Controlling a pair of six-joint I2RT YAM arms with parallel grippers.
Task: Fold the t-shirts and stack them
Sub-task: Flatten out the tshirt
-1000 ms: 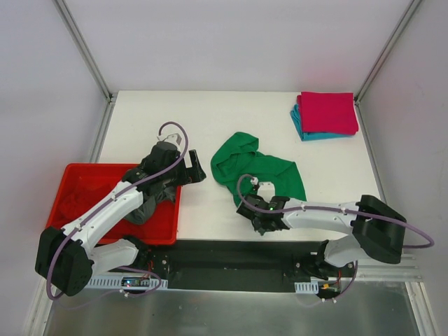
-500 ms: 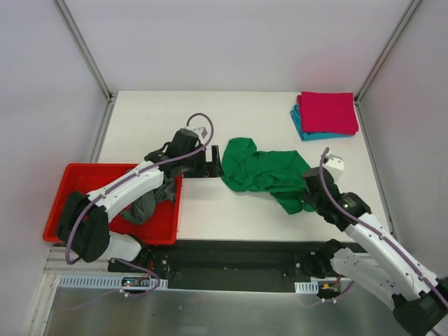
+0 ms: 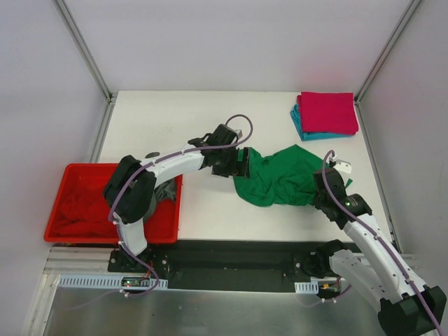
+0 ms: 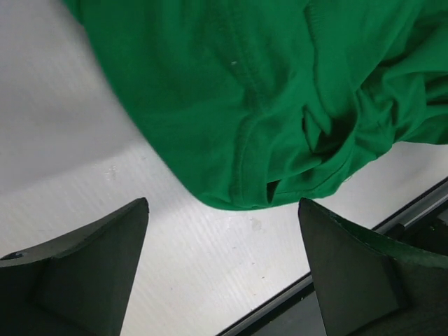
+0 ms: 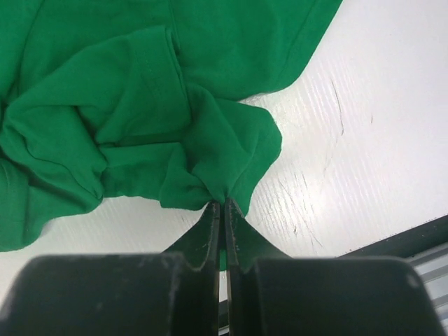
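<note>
A bright green t-shirt (image 3: pixel 280 177) lies crumpled in the middle of the white table. My right gripper (image 3: pixel 320 187) is shut on a pinched fold of its right edge (image 5: pixel 225 175). My left gripper (image 3: pixel 241 164) is open and empty at the shirt's left edge, just above the table, with the green cloth (image 4: pixel 245 105) ahead of its fingers. A folded magenta-pink t-shirt (image 3: pixel 327 112) lies on a folded teal t-shirt (image 3: pixel 301 129) at the far right corner. A dark grey t-shirt (image 3: pixel 155 199) and a red t-shirt (image 3: pixel 73 206) lie in the red tray.
The red plastic tray (image 3: pixel 168 231) sits at the near left, partly off the table edge. The table's near edge with a dark rail (image 3: pixel 245 245) runs just below the green shirt. Frame posts stand at the far corners.
My right gripper has dragged the green shirt to the right and away from the near edge. My left arm has swung from the tray rightwards to the shirt's left edge.
</note>
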